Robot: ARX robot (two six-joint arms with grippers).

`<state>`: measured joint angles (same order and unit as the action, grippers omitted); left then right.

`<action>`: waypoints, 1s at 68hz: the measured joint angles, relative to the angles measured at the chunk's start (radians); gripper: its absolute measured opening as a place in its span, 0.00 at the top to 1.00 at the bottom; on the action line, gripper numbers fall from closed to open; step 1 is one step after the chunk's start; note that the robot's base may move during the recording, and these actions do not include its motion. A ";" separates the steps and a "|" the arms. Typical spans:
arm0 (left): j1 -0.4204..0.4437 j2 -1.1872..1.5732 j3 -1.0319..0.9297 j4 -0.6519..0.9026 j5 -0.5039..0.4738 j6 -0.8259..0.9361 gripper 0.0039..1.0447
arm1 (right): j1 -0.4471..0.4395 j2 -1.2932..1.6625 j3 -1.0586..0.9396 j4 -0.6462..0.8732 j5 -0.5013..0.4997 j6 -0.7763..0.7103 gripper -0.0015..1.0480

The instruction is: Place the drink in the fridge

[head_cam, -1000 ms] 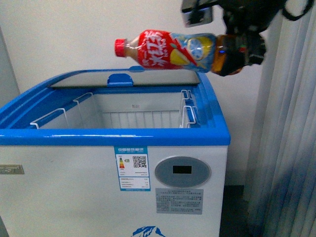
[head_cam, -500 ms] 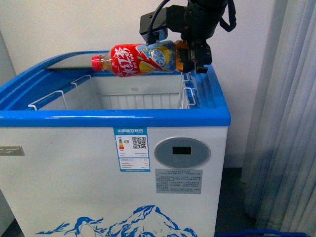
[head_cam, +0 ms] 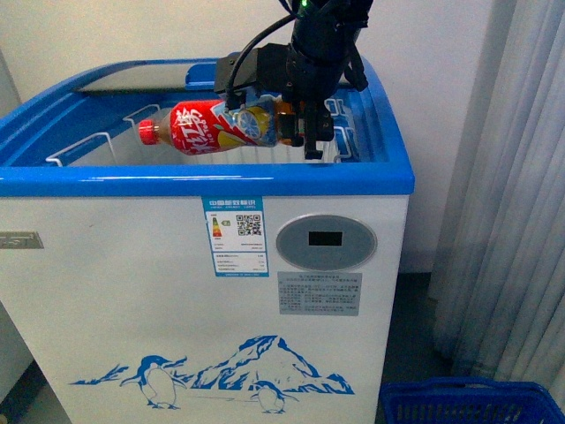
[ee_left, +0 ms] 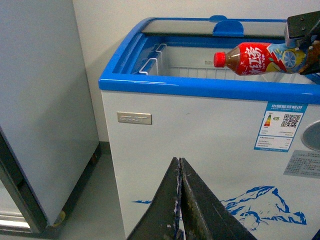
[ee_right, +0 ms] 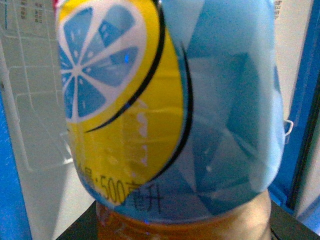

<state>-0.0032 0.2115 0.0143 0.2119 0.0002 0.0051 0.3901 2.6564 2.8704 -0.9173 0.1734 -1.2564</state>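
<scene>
Front view, left to right: the drink (head_cam: 216, 128) lies nearly horizontal above the open fridge (head_cam: 203, 291), its red cap pointing away from the right gripper (head_cam: 305, 132) toward the robot's left, its amber base end clamped in that gripper — the jaws closed on the bottle's base. The bottle hangs just above the level of the blue rim, over the open compartment, with a white wire basket (head_cam: 340, 141) just below and beyond the gripper. Beneath the gripper, on the fridge's front wall, sit an energy label (head_cam: 237, 249) and a grey oval display panel (head_cam: 326, 242); the penguin-and-mountain decal (head_cam: 216, 380) lies lower still. A blue plastic basket (head_cam: 468, 402) stands on the floor to the gripper's right. Left wrist view: the left gripper (ee_left: 180, 200) has its 2 fingers pressed together, holding nothing, low before the fridge's front wall, with a grey cabinet (ee_left: 45, 100) to one side. Right wrist view: the label's lemon graphic fills the frame.
</scene>
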 joint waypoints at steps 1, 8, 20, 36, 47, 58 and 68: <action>0.000 -0.005 0.000 -0.005 0.000 0.000 0.98 | 0.001 0.003 0.000 0.004 0.002 0.009 0.58; 0.000 -0.036 0.000 -0.037 0.000 0.000 0.98 | 0.006 -0.032 -0.109 0.117 0.018 0.033 0.58; 0.000 -0.195 0.000 -0.204 0.000 0.000 0.98 | 0.008 -0.115 -0.288 0.215 0.040 0.068 0.58; 0.000 -0.205 0.000 -0.210 0.000 0.000 0.98 | 0.006 -0.187 -0.397 0.262 0.006 0.110 0.19; 0.000 -0.205 0.000 -0.210 0.000 0.000 0.98 | 0.005 -0.294 -0.515 0.324 -0.055 0.124 0.08; 0.000 -0.205 0.000 -0.210 0.000 0.000 0.98 | -0.005 -0.505 -0.707 0.403 -0.114 0.226 0.07; 0.000 -0.205 0.000 -0.210 0.000 0.000 0.98 | -0.053 -0.765 -0.903 0.389 -0.040 0.517 0.07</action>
<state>-0.0032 0.0063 0.0147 0.0017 0.0002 0.0048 0.3367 1.8912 1.9671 -0.5282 0.1329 -0.7395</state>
